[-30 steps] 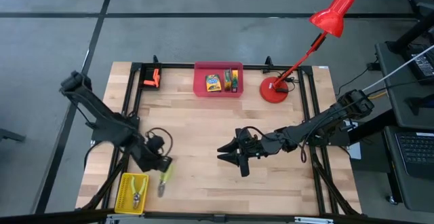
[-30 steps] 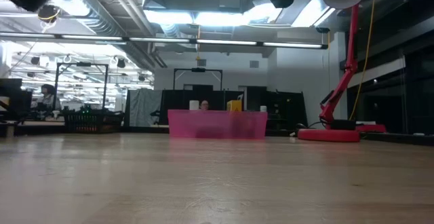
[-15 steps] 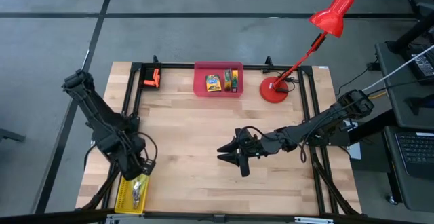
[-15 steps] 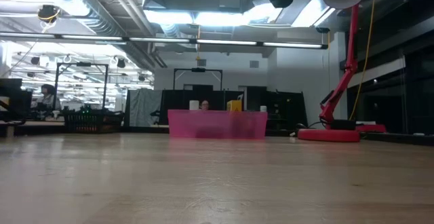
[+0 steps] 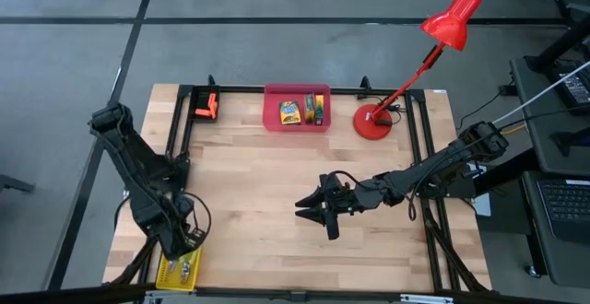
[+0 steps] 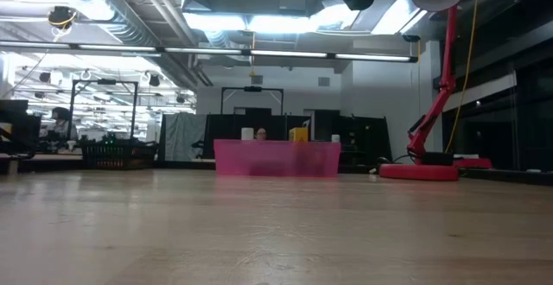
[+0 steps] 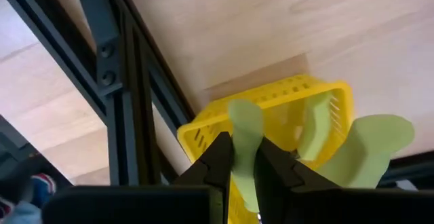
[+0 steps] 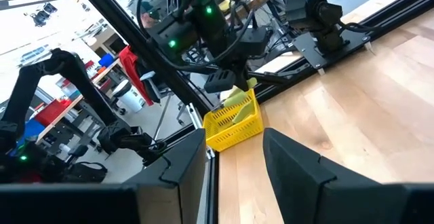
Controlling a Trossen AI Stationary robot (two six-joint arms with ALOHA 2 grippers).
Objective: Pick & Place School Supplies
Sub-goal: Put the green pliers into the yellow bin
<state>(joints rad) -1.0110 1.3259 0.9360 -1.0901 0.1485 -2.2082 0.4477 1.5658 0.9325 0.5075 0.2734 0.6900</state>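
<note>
Two yellow-and-green crayon boxes (image 5: 290, 111) (image 5: 314, 110) sit in the pink tray (image 5: 272, 111) at the table's far edge. No orange sticks show plainly. My left gripper (image 5: 182, 251) (image 7: 243, 159) stands over the yellow basket (image 5: 166, 267) (image 7: 271, 98) at the near left corner, shut on green-handled pliers (image 7: 373, 149). Another green handle (image 7: 315, 125) shows inside the basket. My right gripper (image 5: 312, 210) (image 8: 234, 163) rests open at mid-table, touching nothing. My left gripper pinches one green handle (image 7: 244, 132) of the pliers between its two fingers, coming from above and pointing down. The pliers hang below the fingers, over and into the yellow basket. Whether they touch the basket's floor I cannot tell.
A red desk lamp (image 5: 373, 120) (image 6: 419, 171) stands at the far right, its arm reaching up and right. A small orange object (image 5: 210, 106) sits on the black frame at the far left. Black frame rails (image 5: 175, 147) run along the table's sides. Bare wood (image 5: 277, 175) lies between the arms.
My left gripper has carried the green-handled pliers from the table just right of the yellow basket toward the table's left and near edge. It now stands over the basket, still shut on them.
</note>
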